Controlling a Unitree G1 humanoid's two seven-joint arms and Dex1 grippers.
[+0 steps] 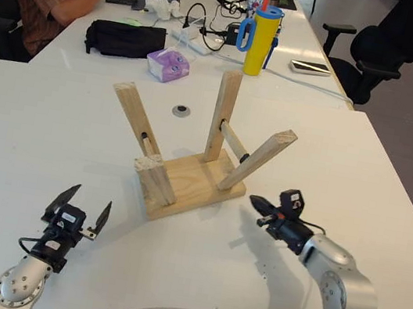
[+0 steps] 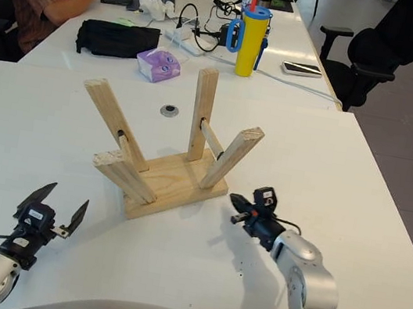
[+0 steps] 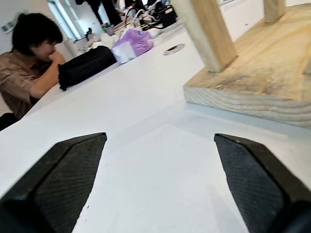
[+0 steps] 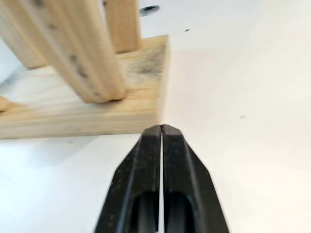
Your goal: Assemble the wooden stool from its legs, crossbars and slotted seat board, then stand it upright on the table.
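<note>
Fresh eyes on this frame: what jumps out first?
The wooden stool sits upside down mid-table, seat board flat, legs splayed upward. The right gripper, shut, points at its near corner; the left gripper hangs open nearer the robot. A yellow tumbler stands on the table behind.

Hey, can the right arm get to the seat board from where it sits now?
Probably yes: only bare table lies between the shut right gripper and the seat board.

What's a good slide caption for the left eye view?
Wooden stool seat-down, legs up, on the white table; left gripper open and right gripper shut, both clear of it.
</note>
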